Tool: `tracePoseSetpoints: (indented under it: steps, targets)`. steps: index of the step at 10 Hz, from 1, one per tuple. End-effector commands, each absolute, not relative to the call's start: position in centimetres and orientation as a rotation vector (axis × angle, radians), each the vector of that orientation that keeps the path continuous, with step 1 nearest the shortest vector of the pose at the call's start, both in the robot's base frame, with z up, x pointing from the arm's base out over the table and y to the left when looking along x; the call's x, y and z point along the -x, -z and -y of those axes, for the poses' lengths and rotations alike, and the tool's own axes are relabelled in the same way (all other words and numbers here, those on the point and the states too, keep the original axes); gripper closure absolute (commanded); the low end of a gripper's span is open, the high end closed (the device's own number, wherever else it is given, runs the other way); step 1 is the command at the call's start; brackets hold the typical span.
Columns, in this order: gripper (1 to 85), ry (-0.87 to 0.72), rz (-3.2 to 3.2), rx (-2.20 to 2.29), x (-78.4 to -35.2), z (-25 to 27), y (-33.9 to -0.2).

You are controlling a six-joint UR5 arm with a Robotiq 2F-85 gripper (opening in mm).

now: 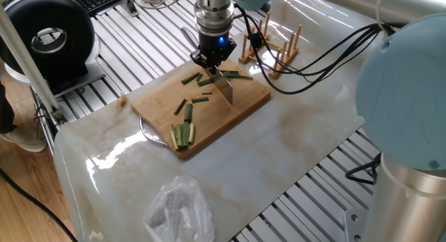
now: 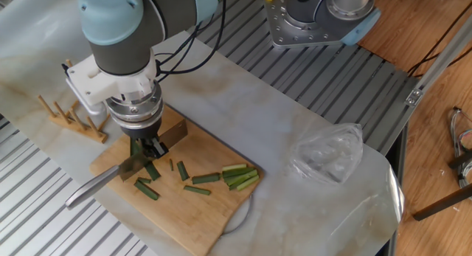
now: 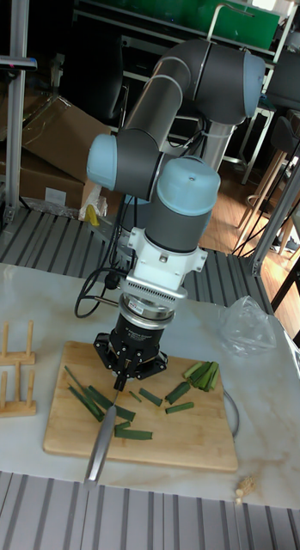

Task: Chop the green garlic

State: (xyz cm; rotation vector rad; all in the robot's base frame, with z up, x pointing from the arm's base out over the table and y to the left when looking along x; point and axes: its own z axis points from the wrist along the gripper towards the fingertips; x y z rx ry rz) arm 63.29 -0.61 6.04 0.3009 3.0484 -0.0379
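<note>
green garlic (image 1: 208, 79): cut pieces on cutting board (image 1: 244, 102), under gripper (image 1: 213, 63) | gripper: clamped on knife (image 2: 110, 179)

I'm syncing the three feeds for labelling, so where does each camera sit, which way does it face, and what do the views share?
One fixed view: high off one corner of the table, looking down across the cutting board; the gripper and a blurred arm joint show.
The other fixed view: high on the opposite side, looking down; the arm's wrist, base, the gripper and a plastic bag show.
Tall fixed view: low at the board's long edge, facing the whole arm.
All share the board, the knife and the green garlic.
</note>
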Motion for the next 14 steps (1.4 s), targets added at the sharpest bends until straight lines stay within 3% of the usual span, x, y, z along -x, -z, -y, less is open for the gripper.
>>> tracePoseSetpoints:
  steps: [1,14]
  targets:
    - [84.3,0.011,-3.056,-0.308,-62.6,0.3,-6.7]
    - [84.3,-0.048,-3.121,-0.316,-59.4,-0.1,-6.3]
